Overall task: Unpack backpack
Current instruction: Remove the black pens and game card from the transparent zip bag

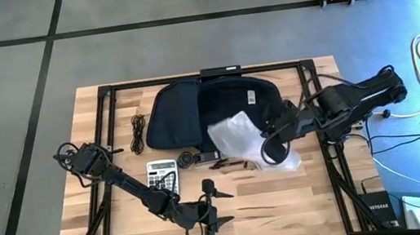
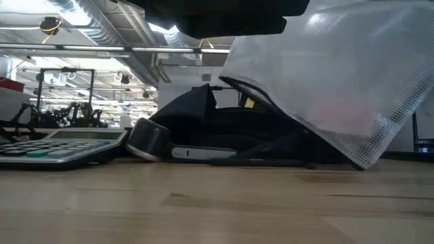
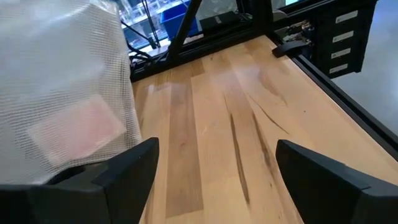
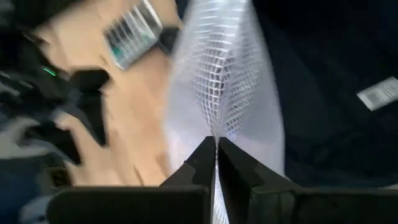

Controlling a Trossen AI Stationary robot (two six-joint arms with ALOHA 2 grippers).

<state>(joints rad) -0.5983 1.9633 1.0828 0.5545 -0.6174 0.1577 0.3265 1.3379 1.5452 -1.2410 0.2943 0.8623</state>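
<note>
The dark backpack [image 1: 192,103] lies open at the table's far middle. In front of it, my right gripper [image 4: 216,149] is shut on a translucent white mesh-patterned plastic bag [image 1: 235,134]. The low view shows the bag [image 2: 339,74] hanging, its lower corner [image 2: 366,161] close over the table; I cannot tell whether it touches. Something flat and pinkish [image 3: 74,127] shows inside it. My left gripper [image 1: 216,206] stands open near the table's front edge, level, pointing toward the right edge, with the bag [image 3: 62,93] just beyond one finger. My right gripper pinches the plastic bag between its two fingers at a gathered fold [image 4: 216,134] near its top. The fingers slant down from the table's right side. The bag spreads out and hangs below them, in front of the backpack.
A calculator [image 1: 162,174] lies left of the bag, and a coiled dark cable [image 1: 139,131] beside the backpack. A small round dark object [image 1: 189,159] rests beside the calculator, and thin dark pieces [image 1: 225,163] by the bag's edge. Bare wood [image 1: 271,199] lies at the front right.
</note>
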